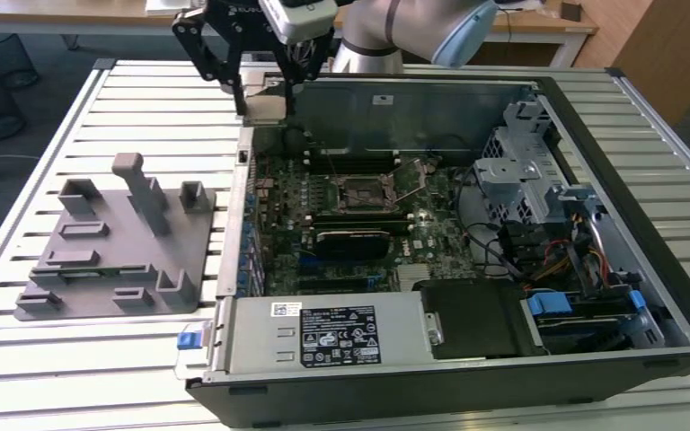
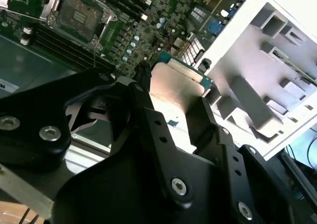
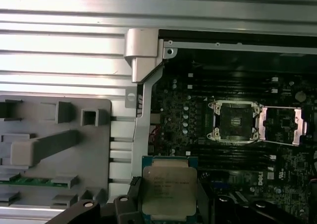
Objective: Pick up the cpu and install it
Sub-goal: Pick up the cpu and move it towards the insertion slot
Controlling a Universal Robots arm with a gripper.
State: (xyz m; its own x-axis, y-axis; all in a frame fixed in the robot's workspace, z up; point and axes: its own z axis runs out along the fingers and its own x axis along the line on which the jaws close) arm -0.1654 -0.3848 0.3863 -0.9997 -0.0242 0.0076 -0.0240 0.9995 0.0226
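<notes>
In the exterior view I saw the end effector [image 1: 265, 97] clamped on the cpu [image 1: 267, 111], above the computer case's [image 1: 585, 135] rear corner. In the second wrist view its black fingers [image 2: 148, 117] pinched the cpu's edges, with the motherboard [image 2: 143, 30] beyond them. In the first wrist view the open socket [image 3: 237, 121] lay well apart to one side of the end effector and the grey fixture [image 3: 54, 149] to the other.

**Arm and gripper: appearance**

Arm [image 1: 375, 40]: silver-grey tube, pale blue-grey joint cap [image 1: 459, 34]. White camera block [image 1: 303, 13] at wrist. Gripper [image 2: 173, 92]: matte black, jointed link fingers [image 2: 153, 130], flat-sided with bevelled edges. Silver screws [image 2: 49, 133] at pivots.
</notes>
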